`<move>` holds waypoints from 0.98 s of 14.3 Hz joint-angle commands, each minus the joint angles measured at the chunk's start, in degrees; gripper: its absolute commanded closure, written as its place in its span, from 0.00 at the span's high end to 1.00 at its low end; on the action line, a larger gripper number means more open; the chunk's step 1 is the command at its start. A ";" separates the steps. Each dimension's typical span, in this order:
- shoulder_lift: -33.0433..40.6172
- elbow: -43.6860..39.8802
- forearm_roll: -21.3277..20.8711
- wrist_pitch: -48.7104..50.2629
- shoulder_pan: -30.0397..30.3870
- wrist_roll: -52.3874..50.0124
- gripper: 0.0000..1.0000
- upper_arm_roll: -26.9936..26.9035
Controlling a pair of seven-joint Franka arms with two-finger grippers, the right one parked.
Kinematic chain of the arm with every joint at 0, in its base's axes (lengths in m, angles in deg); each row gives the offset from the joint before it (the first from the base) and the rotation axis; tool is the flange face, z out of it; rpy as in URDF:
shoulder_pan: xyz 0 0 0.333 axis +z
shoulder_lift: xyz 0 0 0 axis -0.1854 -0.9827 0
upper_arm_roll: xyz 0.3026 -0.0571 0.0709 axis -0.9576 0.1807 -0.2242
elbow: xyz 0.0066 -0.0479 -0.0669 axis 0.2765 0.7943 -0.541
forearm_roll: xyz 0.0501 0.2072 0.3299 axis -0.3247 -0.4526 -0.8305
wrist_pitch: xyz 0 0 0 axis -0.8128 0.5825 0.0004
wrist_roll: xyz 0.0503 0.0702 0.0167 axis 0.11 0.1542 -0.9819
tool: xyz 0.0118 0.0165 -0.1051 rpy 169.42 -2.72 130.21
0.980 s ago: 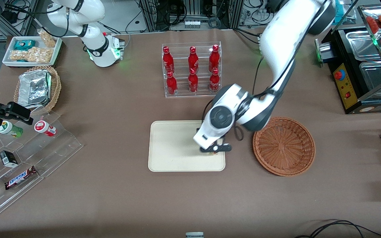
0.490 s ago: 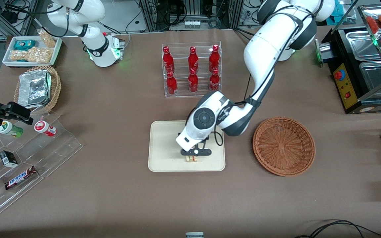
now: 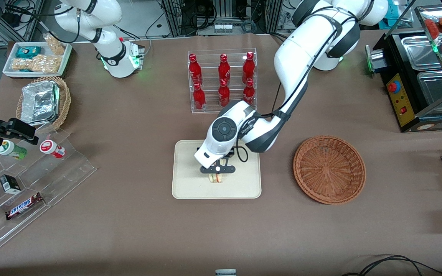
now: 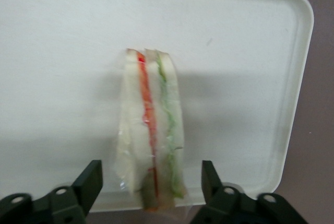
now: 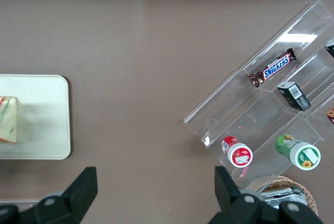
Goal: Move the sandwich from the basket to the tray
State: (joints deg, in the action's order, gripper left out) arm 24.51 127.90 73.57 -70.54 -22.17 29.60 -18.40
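The end effector (image 3: 217, 174) hangs low over the middle of the tray (image 3: 185, 184), its fingers spread apart with the sandwich (image 3: 217, 178) lying between them and a clear gap on either side. In the wrist view the two dark fingers (image 4: 90, 182) stand off from the wrapped wedge (image 4: 151, 140), neither one touching it. The sandwich rests flat on the cream surface of the tray (image 4: 250, 51), its red and green filling lines running along its length, and one end of it lies close to the tray's low rim. From the parked arm's camera the same wedge (image 5: 8, 127) shows on the tray (image 5: 47, 114) with brown counter (image 5: 135, 41) around it.

The reddish-brown wicker basket (image 3: 329, 169) sits beside the tray, toward the working arm's end of the counter (image 3: 129, 230), and holds nothing. A clear rack of red bottles (image 3: 223, 80) stands farther from the front camera than the tray. Toward the parked arm's end lie a paler basket with a foil container (image 3: 40, 102), a white tray of snacks (image 3: 37, 58), and a stepped clear display stand (image 3: 33, 191) carrying a Snickers bar (image 3: 23, 206) and small jars.
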 commanded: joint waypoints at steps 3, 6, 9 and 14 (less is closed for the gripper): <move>16.81 1.01 4.42 19.47 8.49 0.10 1.00 -0.11; 24.55 1.45 7.93 34.05 17.79 8.50 1.00 -0.11; 30.63 1.45 7.69 47.16 28.69 18.79 1.00 -0.28; 39.24 10.82 1.10 48.36 37.06 26.11 1.00 -0.46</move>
State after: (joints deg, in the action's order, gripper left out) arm 58.15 130.24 77.21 -19.17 14.69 54.41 -19.42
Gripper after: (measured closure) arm 0.000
